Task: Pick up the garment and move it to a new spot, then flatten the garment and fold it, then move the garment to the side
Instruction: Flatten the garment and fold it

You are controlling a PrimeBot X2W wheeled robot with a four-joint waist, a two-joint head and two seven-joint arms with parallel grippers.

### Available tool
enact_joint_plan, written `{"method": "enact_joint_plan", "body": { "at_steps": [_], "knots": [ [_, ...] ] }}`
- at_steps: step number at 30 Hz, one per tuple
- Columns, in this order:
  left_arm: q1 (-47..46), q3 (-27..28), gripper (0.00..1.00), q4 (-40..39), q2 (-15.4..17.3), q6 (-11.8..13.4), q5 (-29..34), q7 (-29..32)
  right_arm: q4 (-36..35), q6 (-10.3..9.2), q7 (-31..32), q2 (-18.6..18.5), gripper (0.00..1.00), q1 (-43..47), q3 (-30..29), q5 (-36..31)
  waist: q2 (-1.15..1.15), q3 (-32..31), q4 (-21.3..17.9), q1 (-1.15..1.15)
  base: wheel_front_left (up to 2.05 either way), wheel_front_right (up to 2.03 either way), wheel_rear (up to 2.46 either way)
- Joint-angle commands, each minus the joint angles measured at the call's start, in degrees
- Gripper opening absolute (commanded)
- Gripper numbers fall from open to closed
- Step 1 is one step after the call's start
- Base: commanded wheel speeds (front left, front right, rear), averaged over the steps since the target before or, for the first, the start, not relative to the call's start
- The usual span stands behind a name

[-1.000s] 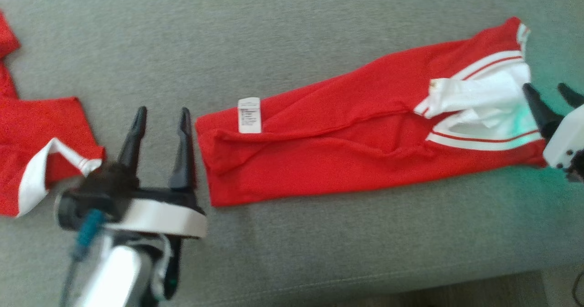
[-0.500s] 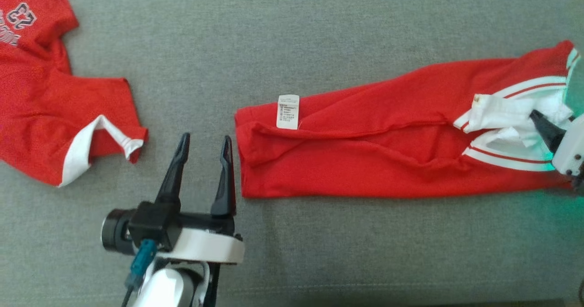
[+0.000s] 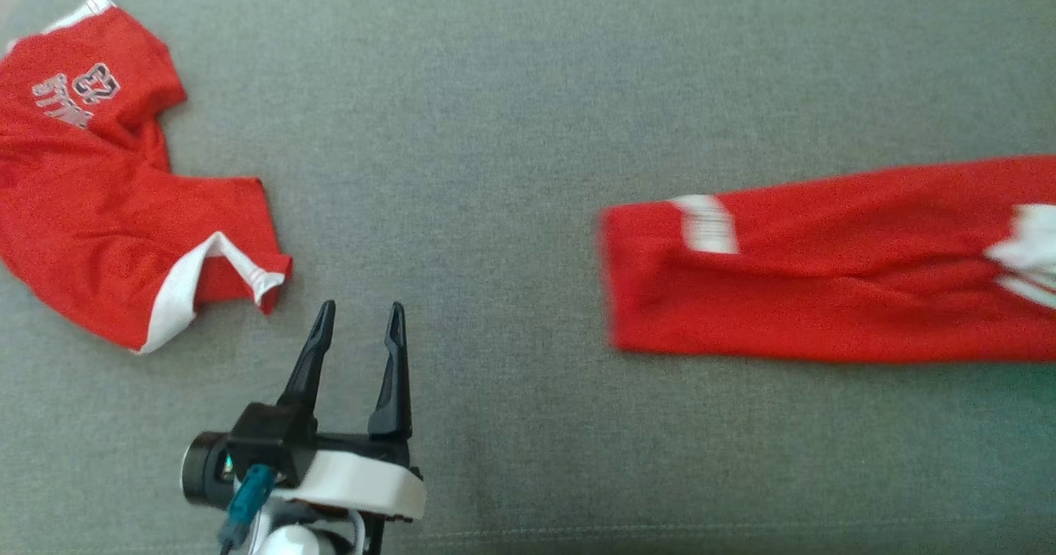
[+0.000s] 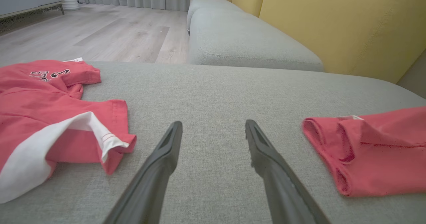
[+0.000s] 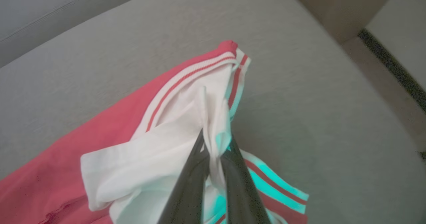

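While the left tool [image 3: 362,306] gapes, the right tool [image 5: 215,143] pinches the garment [image 3: 825,291].

Soft even daylight; garment [image 3: 825,291] motion-smeared, teal-tinted at its hem

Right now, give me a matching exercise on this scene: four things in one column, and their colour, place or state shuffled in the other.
Column one
1. left gripper
2. right gripper
3. printed red shirt
4. sofa backrest

Column two
a. yellow
b. shut on white fabric of the long red garment
c. open, nothing between its fingers
d. lies rumpled on the grey cushion, at the robot's left

Pairs: 1-c, 2-b, 3-d, 4-a
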Motion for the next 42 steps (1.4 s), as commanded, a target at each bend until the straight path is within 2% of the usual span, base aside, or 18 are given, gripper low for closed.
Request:
{"method": "enact_joint_plan", "body": {
  "at_steps": [1, 4, 7, 10, 15, 19, 27, 37, 38, 39, 40, 42],
  "knots": [
    [-0.3, 2.1, 1.00, -1.3, -0.2, -0.3, 0.2, -0.7, -2.3, -0.04, 0.6, -3.3, 0.00, 0.6, -0.9, -0.9, 0.00, -0.9, 0.4, 0.00, 0.00, 0.00, 0.00],
    [0.3, 2.0, 1.00, -1.1, -0.3, -0.7, 0.0, -0.7, -3.1, -0.04, 1.4, -4.6, 0.00, 1.1, -1.9, -1.2, 0.00, -1.7, 0.5, 0.00, 0.00, 0.00, 0.00],
    [1.0, 1.9, 1.00, -1.0, -0.4, -0.8, -0.6, -0.7, -6.3, -0.04, 2.8, -5.1, 0.00, 2.0, 0.5, 0.5, 0.00, -2.4, 0.4, 0.00, 0.00, 0.00, 0.00],
    [1.4, 1.4, 1.00, -1.1, -0.4, -0.3, -1.5, -0.7, -11.7, -0.04, 4.8, -3.4, 0.00, 3.2, 5.8, 3.7, 0.00, -2.9, 0.1, 0.00, 0.00, 0.00, 0.00],
    [1.3, 0.9, 1.00, -0.8, -0.4, 0.3, -2.1, -0.7, -21.4, -0.04, 7.6, 1.4, 0.00, 5.9, 16.8, 7.4, 0.00, -3.1, -0.6, 0.00, 0.00, 0.00, 0.00],
    [0.9, 0.6, 1.00, 0.0, -0.4, 0.3, -2.0, -0.7, -25.2, -0.04, 8.2, 5.1, 0.00, 7.7, 25.7, 9.3, 0.00, -3.1, -0.7, 0.00, 0.00, 0.00, 0.00],
    [0.5, -0.5, 1.00, 2.0, -0.4, 0.2, -2.1, -0.7, -20.9, -0.04, 3.1, 11.3, 0.00, 5.7, 36.7, 9.7, 0.00, -3.7, 0.3, 0.00, 0.00, 0.00, 0.00],
    [1.1, -1.6, 1.00, 3.1, -0.4, 0.9, -2.9, -0.7, -14.5, -0.04, -1.8, 15.6, 0.00, 2.4, 42.3, 7.6, 0.00, -4.3, 1.5, 0.00, 0.00, 0.00, 0.00],
    [1.0, -1.7, 1.00, 3.2, -0.4, 0.9, -3.0, -0.7, -14.0, -0.04, -2.3, 15.8, 0.25, 2.4, 42.6, 7.5, 0.00, -4.3, 1.6, 0.00, 0.00, 0.00, 0.00],
    [1.0, -1.8, 1.00, 3.2, -0.4, 0.9, -3.1, -0.7, -13.8, -0.04, -3.0, 16.0, 0.82, 2.4, 43.0, 7.2, 0.00, -4.4, 1.7, 0.00, 0.00, 0.00, 0.00],
    [1.1, -1.8, 1.00, 3.3, -0.4, 1.0, -3.2, -0.7, -13.5, -0.04, -3.6, 16.1, 1.00, 2.6, 43.2, 7.0, 0.00, -4.5, 1.8, 0.00, 0.00, 0.00, 0.00],
    [1.3, -1.8, 1.00, 3.4, -0.4, 1.2, -3.4, -0.7, -14.0, -0.04, -5.6, 16.3, 1.00, 3.1, 43.6, 6.6, 0.00, -4.7, 1.9, 0.00, 0.00, 0.00, 0.00]
  ]
}}
